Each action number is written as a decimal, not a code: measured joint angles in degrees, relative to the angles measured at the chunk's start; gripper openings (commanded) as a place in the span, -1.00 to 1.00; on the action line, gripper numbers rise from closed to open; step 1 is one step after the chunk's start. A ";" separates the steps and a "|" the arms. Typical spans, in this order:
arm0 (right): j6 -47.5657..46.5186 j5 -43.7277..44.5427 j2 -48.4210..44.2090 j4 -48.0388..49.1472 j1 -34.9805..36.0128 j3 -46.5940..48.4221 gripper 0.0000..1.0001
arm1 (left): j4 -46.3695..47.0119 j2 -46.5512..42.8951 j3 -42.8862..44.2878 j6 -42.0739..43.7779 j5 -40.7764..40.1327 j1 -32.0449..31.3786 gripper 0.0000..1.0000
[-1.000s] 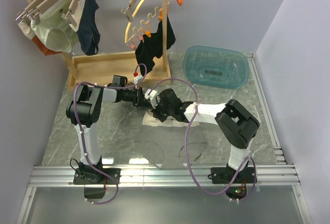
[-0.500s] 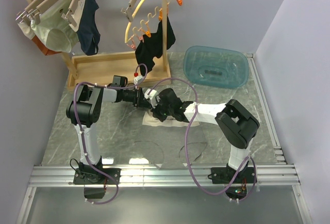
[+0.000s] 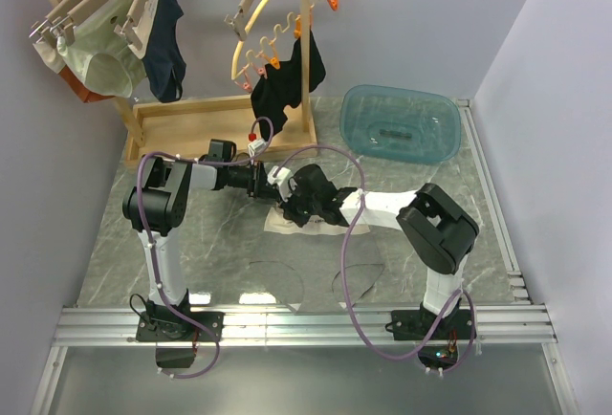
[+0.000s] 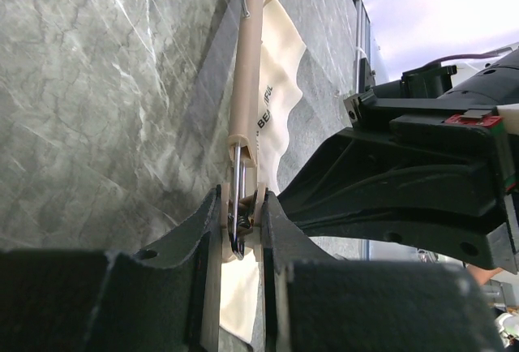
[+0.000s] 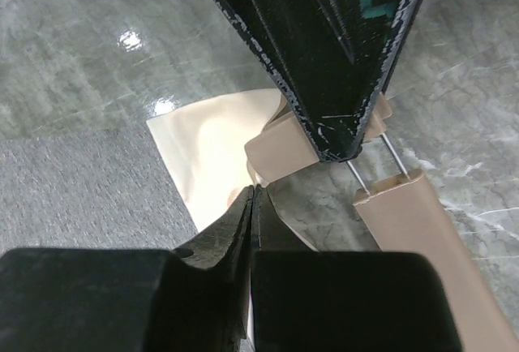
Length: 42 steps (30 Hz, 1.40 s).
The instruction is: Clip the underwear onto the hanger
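A grey-green marbled table (image 3: 191,243), smooth and glossy, is seen beneath both arms. At its 11 o'clock a light wooden rack (image 3: 191,123) is stood, hung with other garments. At 1 o'clock a translucent blue oval tub (image 3: 445,138) is placed.

Near the table's centre the underwear (image 3: 285,228) is laid on the stone, only its waistband partly covered by the two grippers. It is pale grey-beige, thin and matte, and a wavy edge is shown in the left wrist view.

The hanger (image 4: 248,76) is laid alongside the fabric. It is a straight bar of beige-brown, smooth plastic with rounded edges, and in the left wrist view it is seen running toward 12 o'clock. At its near end a clip (image 4: 240,206) is carried, made of bent metal wire and small beige pads.

The clip is pinched between the black fingers of the left gripper (image 4: 241,234), which are set narrowly apart around it. The fingers of the right gripper (image 5: 253,206) are pressed tightly together, and an edge of the underwear appears to be caught between them. This is just at 7 o'clock of the clip's pad in the right wrist view.
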 measured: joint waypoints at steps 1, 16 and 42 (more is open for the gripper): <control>0.02 -0.09 0.11 -0.13 -0.11 0.07 -1.00 | 0.13 0.00 0.00 -0.02 0.00 0.00 -0.99; 1.07 -0.81 0.22 -0.55 -1.29 0.81 -1.00 | -1.95 0.00 0.00 1.99 0.09 0.00 -0.99; 1.51 -3.26 0.22 -0.70 -2.19 1.16 -1.00 | -0.81 -2.40 -3.41 7.80 -0.04 0.00 -0.99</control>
